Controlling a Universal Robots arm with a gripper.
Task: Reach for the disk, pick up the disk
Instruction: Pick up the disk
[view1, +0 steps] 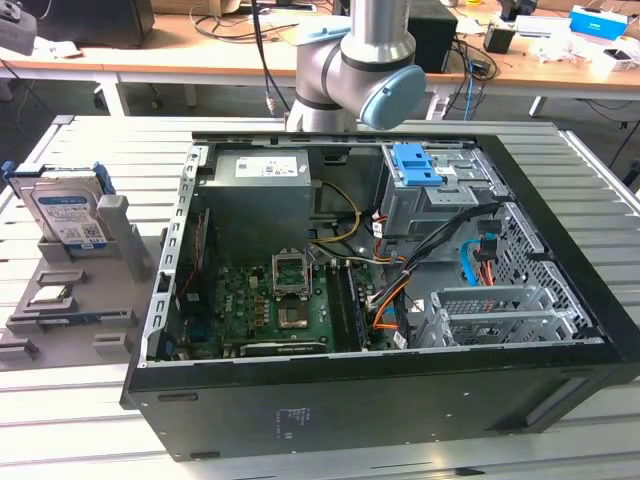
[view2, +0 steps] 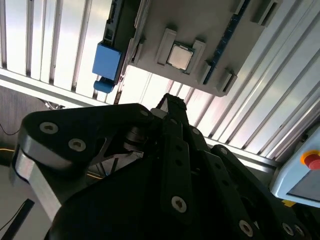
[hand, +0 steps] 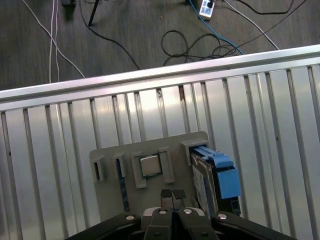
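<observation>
**Closed gripper hangs over the parts fixture, disk just beside it**

The disk (view1: 68, 215) stands on edge in a slot of the grey fixture (view1: 118, 228), which lies on the slatted table (view1: 90, 430) at the exterior view's left, apart from the open computer case (view1: 400, 400). Propped up this way, leaning a little, the disk shows its labelled face to the exterior view. Its upper edge and blue rails are clear of the holder, which seems meant to give a gripper something to close on from above.

In the first wrist view the gripper (hand: 172, 194) looks straight down on the fixture. Its fingertips are pressed together with nothing between them, so no grasp has begun. They sit over the fixture near the small processor chip (hand: 148, 165) in its own pocket, while the disk (hand: 221, 172) is just to one side, seen edge-on with its blue rail uppermost. The gripper is not touching either part.

By my judgement the reach is under way but the gripper is not yet lined up over the disk.
</observation>
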